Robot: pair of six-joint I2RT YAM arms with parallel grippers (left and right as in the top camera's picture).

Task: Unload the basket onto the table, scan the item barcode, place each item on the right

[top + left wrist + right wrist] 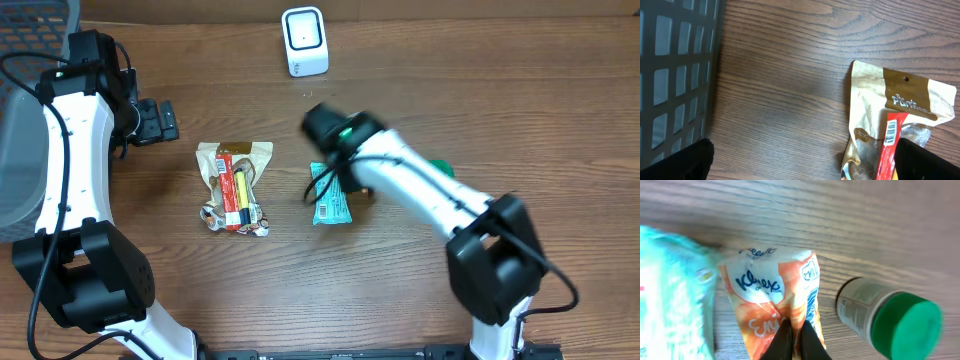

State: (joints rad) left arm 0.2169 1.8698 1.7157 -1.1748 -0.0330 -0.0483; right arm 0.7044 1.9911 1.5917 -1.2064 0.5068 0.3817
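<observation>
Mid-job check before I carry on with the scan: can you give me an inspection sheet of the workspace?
Surface: wood-grain table, no spills seen.
Job's things: white scanner at the far edge; orange Kleenex pack pinched by the right gripper.
Clutter: teal packet; tan snack pouch with a red barcoded packet on it; green-capped bottle beside the Kleenex pack.
Grippers: left gripper open, holding nothing, near the pouch; right gripper shut on the Kleenex pack.
Cables: black cables run along both arms.
Surroundings: grey mesh basket by the left arm.
</observation>
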